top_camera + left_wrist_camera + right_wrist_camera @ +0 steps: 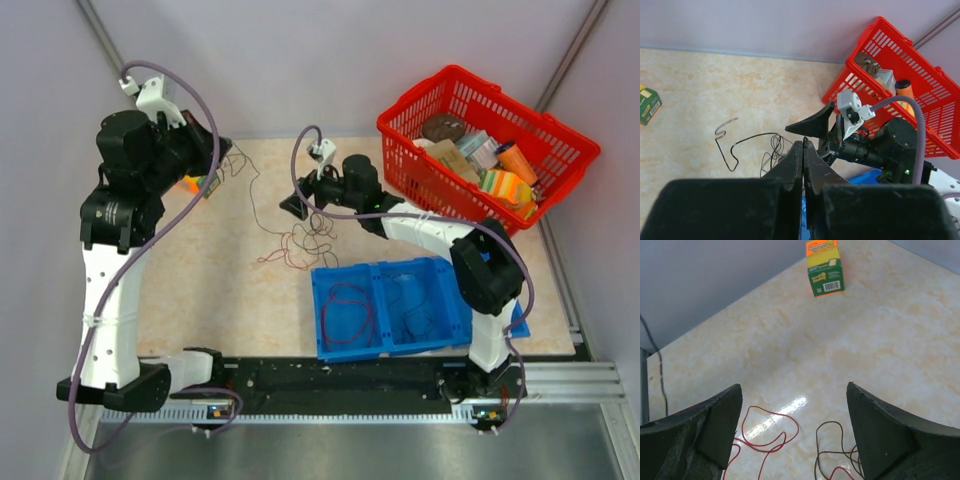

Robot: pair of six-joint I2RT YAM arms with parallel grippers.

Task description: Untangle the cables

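A tangle of thin red, maroon and dark cables [300,245] lies on the table's middle. One dark cable [250,190] runs from it up to my left gripper [218,155], which is raised at the back left. The left wrist view shows that gripper [803,142] shut, with the dark cable's loops [772,145] right at its tips. My right gripper [295,205] is open above the tangle's far edge. In the right wrist view, a red cable [767,432] and a brown cable [832,447] lie between and below its spread fingers [793,385].
A blue tray [335,275] at the front holds a red cable loop [345,305] and a dark cable [415,315]. A red basket [400,150] of items stands at the back right. A green and orange box [200,185] sits under the left gripper and shows in the right wrist view [825,270].
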